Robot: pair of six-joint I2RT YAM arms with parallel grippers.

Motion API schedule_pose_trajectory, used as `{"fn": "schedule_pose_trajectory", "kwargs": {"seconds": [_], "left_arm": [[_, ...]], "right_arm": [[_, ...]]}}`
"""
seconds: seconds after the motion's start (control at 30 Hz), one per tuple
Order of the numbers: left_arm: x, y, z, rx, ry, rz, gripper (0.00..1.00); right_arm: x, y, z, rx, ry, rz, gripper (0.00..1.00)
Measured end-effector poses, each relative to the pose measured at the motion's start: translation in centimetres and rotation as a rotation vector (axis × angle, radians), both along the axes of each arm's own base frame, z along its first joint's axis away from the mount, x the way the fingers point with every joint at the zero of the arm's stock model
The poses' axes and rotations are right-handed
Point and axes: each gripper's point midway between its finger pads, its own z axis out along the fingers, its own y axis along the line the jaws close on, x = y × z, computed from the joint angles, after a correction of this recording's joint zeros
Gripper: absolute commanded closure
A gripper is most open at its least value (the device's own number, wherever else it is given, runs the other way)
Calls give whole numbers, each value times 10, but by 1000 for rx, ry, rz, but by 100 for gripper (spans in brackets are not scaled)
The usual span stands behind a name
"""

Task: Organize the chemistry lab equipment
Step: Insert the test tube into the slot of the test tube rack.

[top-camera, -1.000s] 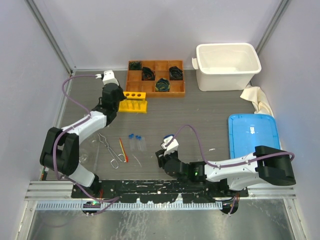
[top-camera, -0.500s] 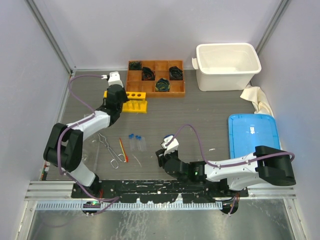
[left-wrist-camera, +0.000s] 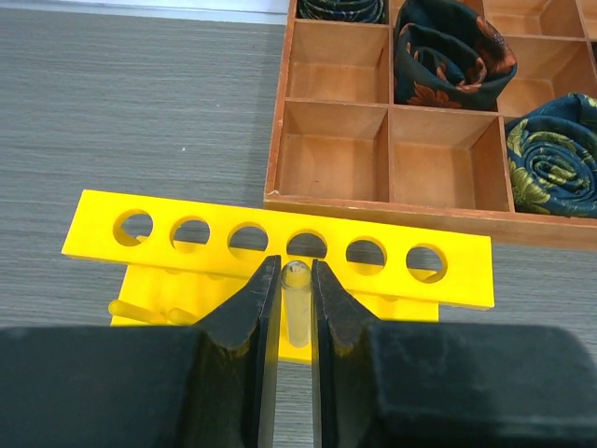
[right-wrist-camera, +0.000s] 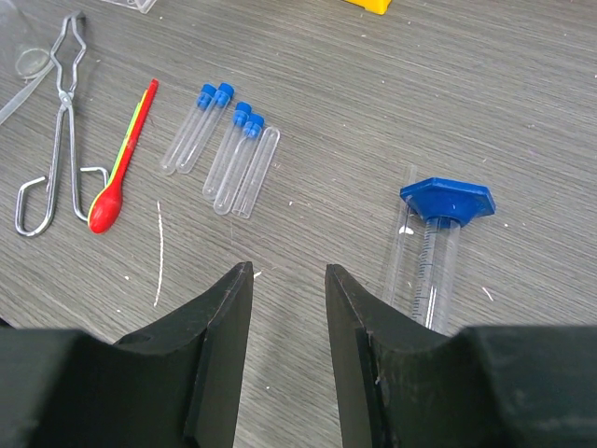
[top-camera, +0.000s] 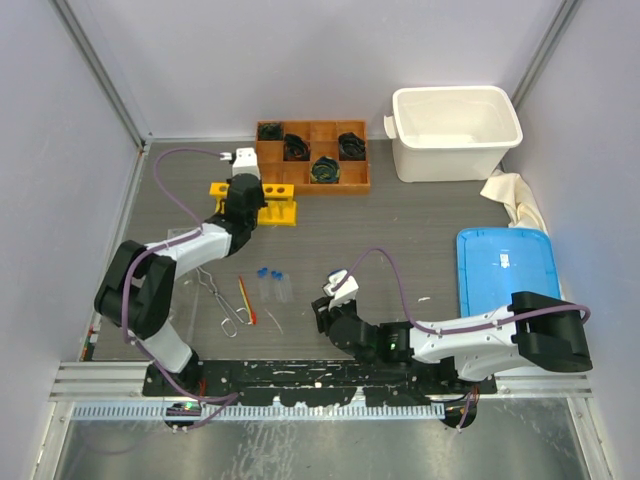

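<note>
In the left wrist view my left gripper [left-wrist-camera: 297,280] is shut on a clear test tube [left-wrist-camera: 297,303], held upright just in front of the fourth hole of the yellow six-hole rack [left-wrist-camera: 187,233]. From above, that gripper [top-camera: 248,192] hovers over the rack [top-camera: 282,194]. Several more test tubes [right-wrist-camera: 224,149], most with blue caps, lie on the table beside a red-orange stick [right-wrist-camera: 121,159] and metal tongs [right-wrist-camera: 56,121]. My right gripper [right-wrist-camera: 287,275] stands open and empty above the table, next to a clear graduated tube with a blue end [right-wrist-camera: 438,233].
A wooden compartment tray [top-camera: 275,158] holding rolled dark fabric sits right behind the rack. A white bin [top-camera: 455,130] stands at the back right, with a crumpled cloth [top-camera: 515,195] and a blue lid [top-camera: 505,270] along the right side. A small glass piece [top-camera: 170,310] lies near the left arm.
My left gripper has carried the test tube rightward, from the rack's left end to over its middle. The right arm has not moved.
</note>
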Motion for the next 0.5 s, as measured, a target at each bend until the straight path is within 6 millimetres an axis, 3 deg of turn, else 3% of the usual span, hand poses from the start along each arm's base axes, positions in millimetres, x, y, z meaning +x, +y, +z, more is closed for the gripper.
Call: {"fn": "schedule_pose_trajectory", "kwargs": {"seconds": [0.17, 0.27, 0.5], "left_arm": [[-1, -1, 1, 25, -7, 6, 74], [-2, -2, 0, 31, -10, 7, 60], [-8, 0, -7, 42, 3, 15, 53]], "right_arm": [[0, 0, 0, 0, 0, 0, 57], [0, 0, 0, 0, 1, 0, 57], [0, 0, 0, 5, 5, 1, 57]]}}
